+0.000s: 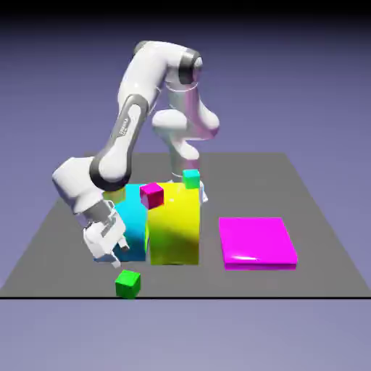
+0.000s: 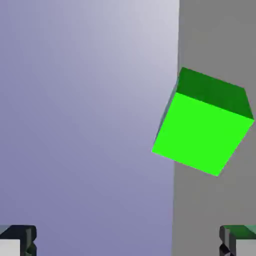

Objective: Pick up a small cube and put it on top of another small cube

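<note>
Grey table (image 1: 304, 188), near edge — gripper (image 1: 110, 255) spread wide, empty; centre it over small cube (image 1: 127, 283) w/ care before you descend.

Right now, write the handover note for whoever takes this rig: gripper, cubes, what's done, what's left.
Gripper: open, empty, tilted low over the table's near edge, just up and to the exterior view's left of the tiny bright green cube; in the hand view the cube sits off-centre, not between the fingertips.
Green cube: on the grey table, at its near edge.
Tiny magenta-pink cube: on top of the tall yellow block, beside the cyan block.
Done: approach only.
Left: centre, grasp, lift, stack on the pink cube.
</note>
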Robot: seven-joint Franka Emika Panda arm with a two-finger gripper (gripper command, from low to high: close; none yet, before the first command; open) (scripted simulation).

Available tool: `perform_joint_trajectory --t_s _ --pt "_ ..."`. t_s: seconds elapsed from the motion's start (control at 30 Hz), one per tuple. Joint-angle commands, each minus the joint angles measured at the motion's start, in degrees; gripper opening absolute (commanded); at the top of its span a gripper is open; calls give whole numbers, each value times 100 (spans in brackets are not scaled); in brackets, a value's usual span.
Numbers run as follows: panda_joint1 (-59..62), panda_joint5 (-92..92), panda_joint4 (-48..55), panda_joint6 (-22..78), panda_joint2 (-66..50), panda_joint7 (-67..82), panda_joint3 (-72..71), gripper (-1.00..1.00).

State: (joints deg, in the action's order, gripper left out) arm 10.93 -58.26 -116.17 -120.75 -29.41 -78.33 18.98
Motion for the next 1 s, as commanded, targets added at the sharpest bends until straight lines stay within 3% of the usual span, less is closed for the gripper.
perform_joint_trajectory --t_s 0.0,0.2,0.23,0.4,0.97 --pt "58 -44 -14 94 -141 -249 34 0" --pt "18 -630 123 -350 -880 -4 -322 0" --pt "18 -630 123 -350 -880 -4 -322 -100" --pt "-53 13 -6 199 -107 -209 1 -100" --pt "326 4223 316 4314 2930 953 -790 -100"
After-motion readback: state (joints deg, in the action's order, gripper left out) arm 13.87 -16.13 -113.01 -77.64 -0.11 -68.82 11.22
